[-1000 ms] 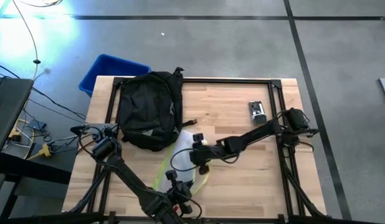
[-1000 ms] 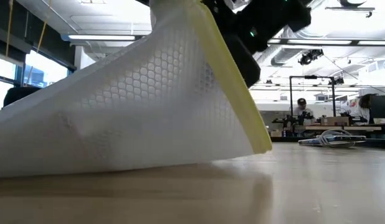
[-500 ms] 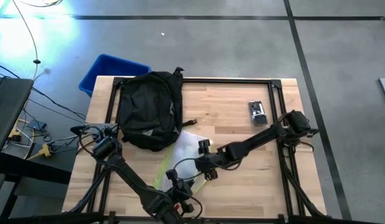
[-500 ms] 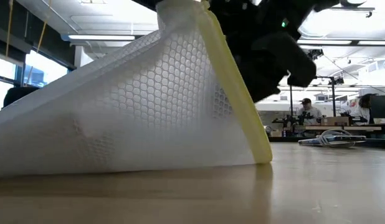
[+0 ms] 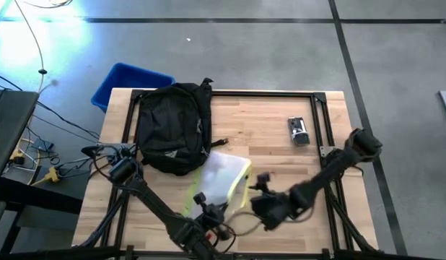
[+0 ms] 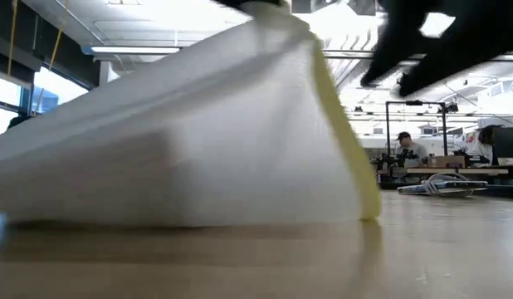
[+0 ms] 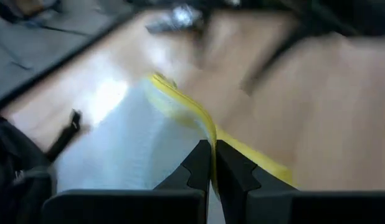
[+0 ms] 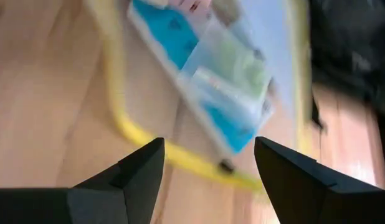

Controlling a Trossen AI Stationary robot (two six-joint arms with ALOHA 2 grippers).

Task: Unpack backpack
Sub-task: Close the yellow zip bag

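The left gripper (image 7: 212, 163) pinches the pouch (image 5: 221, 180) near the bench's (image 5: 266, 137) front edge; the right gripper (image 8: 208, 163) stands spread beside it, empty.

Both arms are showing as dark, near-black jointed links in the high view, with slim straight segments between bulkier rounded joints. The left arm (image 5: 147, 202) is carrying loose black cables looping around its base joint at about 9 o'clock of the desk. The right arm (image 5: 331, 173) is ending in a chunky rounded shoulder joint toward 3 o'clock. The left end effector (image 7: 212, 171) is presenting two matte black, wedge-shaped fingers; the right end effector (image 8: 208, 165) is showing two broad, black, angular fingers with flat faces.
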